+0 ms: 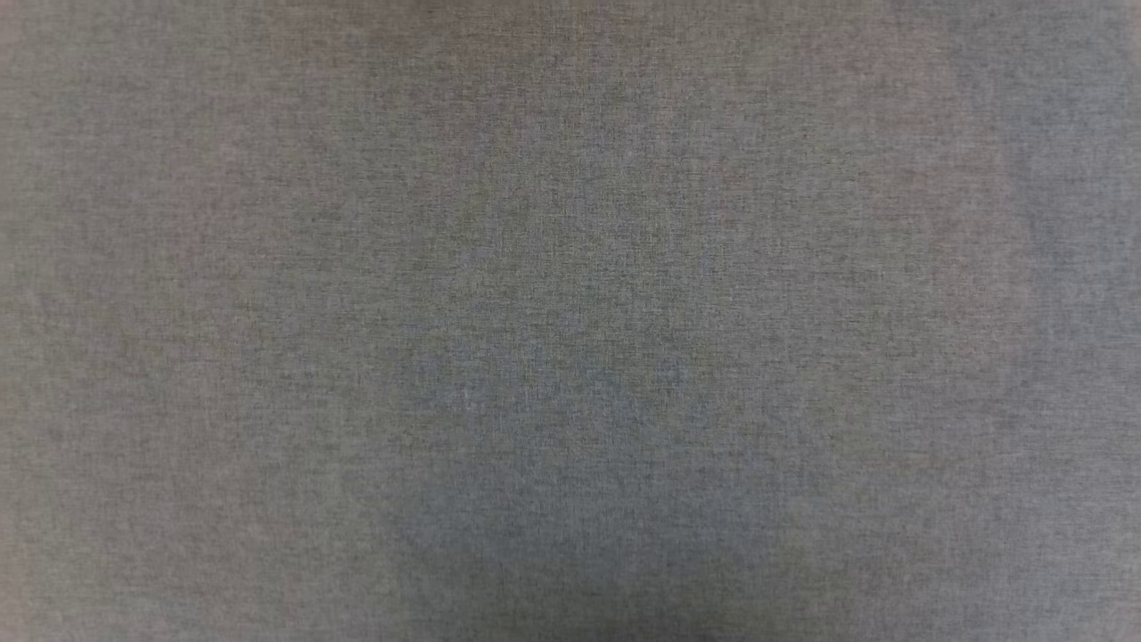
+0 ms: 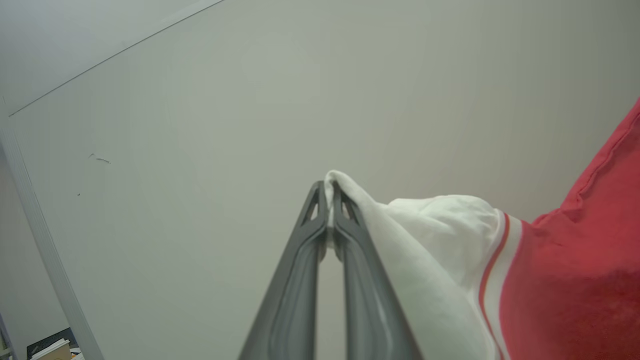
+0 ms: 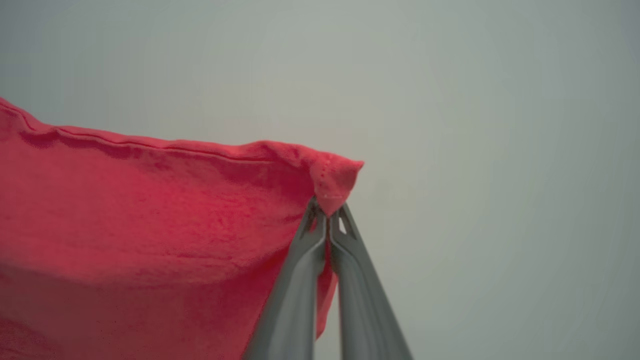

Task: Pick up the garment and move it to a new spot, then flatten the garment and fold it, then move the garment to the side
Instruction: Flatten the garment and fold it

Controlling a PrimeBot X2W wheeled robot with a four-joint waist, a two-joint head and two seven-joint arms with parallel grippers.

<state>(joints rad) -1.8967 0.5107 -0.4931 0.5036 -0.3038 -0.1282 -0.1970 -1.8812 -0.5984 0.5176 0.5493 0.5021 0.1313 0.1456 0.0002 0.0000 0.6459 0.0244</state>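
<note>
You can read no text, number, label or brand anywhere in these views. The red knit garment (image 3: 150, 215), with its white, red-striped sleeve, turns only plain, unprinted cloth towards you in both wrist views.

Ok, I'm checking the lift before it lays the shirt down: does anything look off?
Yes, the grip looks mismatched. The left gripper pinches a white sleeve tip of the garment, and the right gripper a red hemmed corner, so it probably hangs skewed.
</note>
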